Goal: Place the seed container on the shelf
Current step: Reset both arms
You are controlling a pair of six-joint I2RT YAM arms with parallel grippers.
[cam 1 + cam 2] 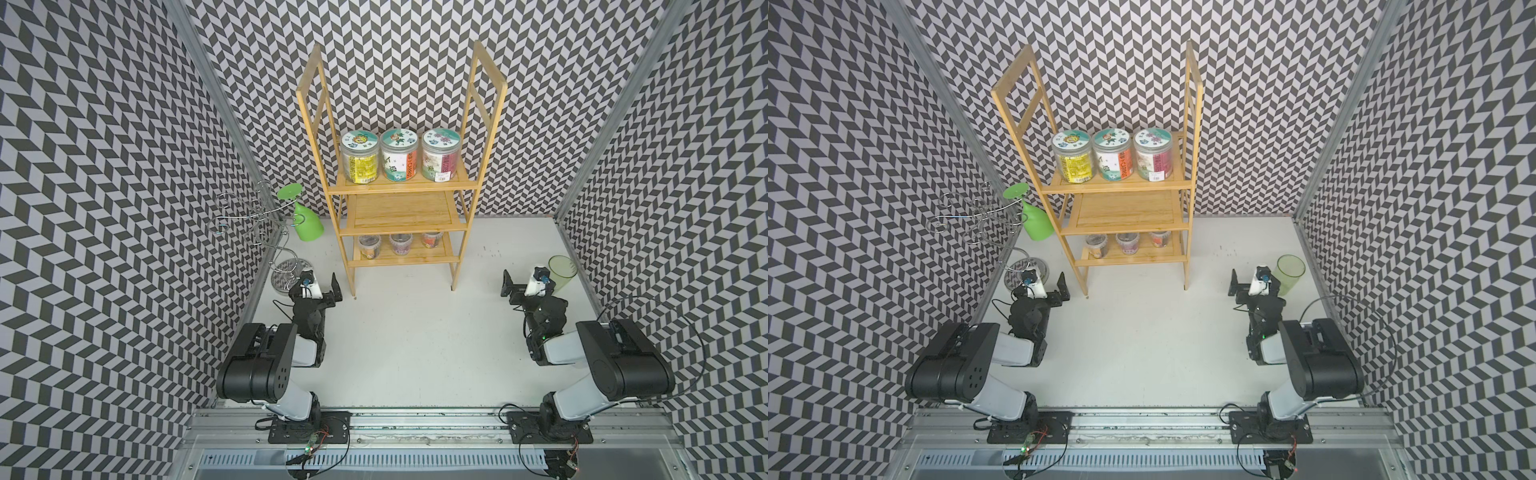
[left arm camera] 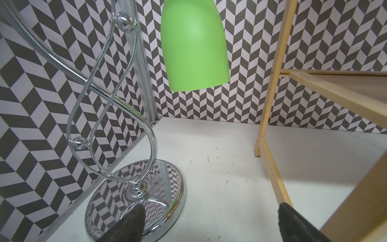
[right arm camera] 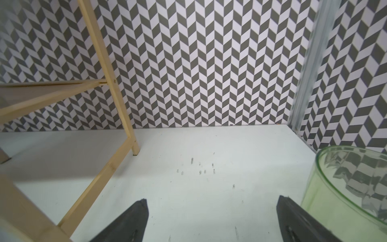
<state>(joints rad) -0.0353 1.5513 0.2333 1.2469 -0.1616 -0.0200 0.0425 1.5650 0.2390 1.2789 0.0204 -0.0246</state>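
Two grippers are flanking the tall light-wood three-tier slatted shelf (image 1: 401,212). The left gripper (image 2: 211,220) is hanging wide open and empty just beside the shelf's left front leg. Three small clear plastic tubs (image 1: 401,244), judged the seed containers, are already standing upright on the lowest tier, inward of and beyond both grippers, the left arm looking nearer. The right gripper (image 3: 212,209) is gaping open too, gripping nothing.

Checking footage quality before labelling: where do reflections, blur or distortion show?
Left wrist: the round chrome base of the wire stand mirrors the chevron wallpaper. Right wrist: the transparent green cup looks soft, wallpaper showing through. In a top view, the tall bamboo shelf has uprights splaying upward, wide-angle perspective.
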